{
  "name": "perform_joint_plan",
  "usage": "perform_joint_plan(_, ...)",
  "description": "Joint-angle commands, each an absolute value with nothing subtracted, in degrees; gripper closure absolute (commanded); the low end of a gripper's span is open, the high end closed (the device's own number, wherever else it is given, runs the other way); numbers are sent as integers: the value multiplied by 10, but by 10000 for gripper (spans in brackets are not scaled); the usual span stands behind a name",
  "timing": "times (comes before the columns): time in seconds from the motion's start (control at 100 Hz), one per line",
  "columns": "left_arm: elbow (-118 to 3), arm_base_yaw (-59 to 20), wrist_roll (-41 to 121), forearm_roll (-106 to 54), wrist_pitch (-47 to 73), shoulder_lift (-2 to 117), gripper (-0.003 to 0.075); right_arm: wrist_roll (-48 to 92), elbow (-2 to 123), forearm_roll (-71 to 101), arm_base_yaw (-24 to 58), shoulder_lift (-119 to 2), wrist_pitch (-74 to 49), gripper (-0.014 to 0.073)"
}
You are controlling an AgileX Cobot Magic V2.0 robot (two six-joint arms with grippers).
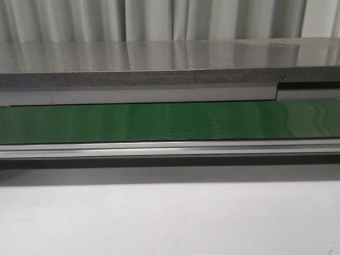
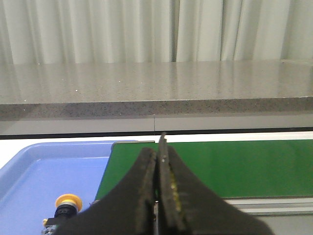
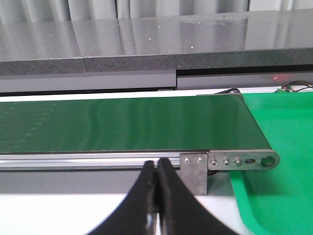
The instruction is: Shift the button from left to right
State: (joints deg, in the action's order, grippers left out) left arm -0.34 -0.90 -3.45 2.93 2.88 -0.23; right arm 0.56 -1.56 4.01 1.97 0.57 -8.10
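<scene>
Two grippers, both with fingers pressed together and holding nothing. The button [image 2: 67, 204], yellow cap on a black body, stands in a blue tray [image 2: 29, 181], near the left gripper [image 2: 160, 147] and off to one side of its fingertips, not touching. The right gripper [image 3: 157, 169] hangs before a green conveyor belt [image 3: 122, 122].

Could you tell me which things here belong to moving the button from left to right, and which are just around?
For the job:
- button in the blue tray
- left gripper, shut
- right gripper, shut
- green conveyor belt
- green tray

Just around:
- grey counter
- curtain
</scene>
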Motion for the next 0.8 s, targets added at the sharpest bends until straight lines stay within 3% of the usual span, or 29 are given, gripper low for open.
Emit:
perform_joint_plan(0.0, 31, -9, -38, 29, -11, -21, 741, 7, -8, 42, 19, 17, -36, 661)
perform_joint_plan(0.45, 8, -9, -38, 29, 0, -18, 741, 7, -8, 42, 19, 17, -36, 661)
perform_joint_plan(0.79, -216, -8, -38, 34, 220, 131, 741, 7, -8, 42, 19, 17, -36, 661)
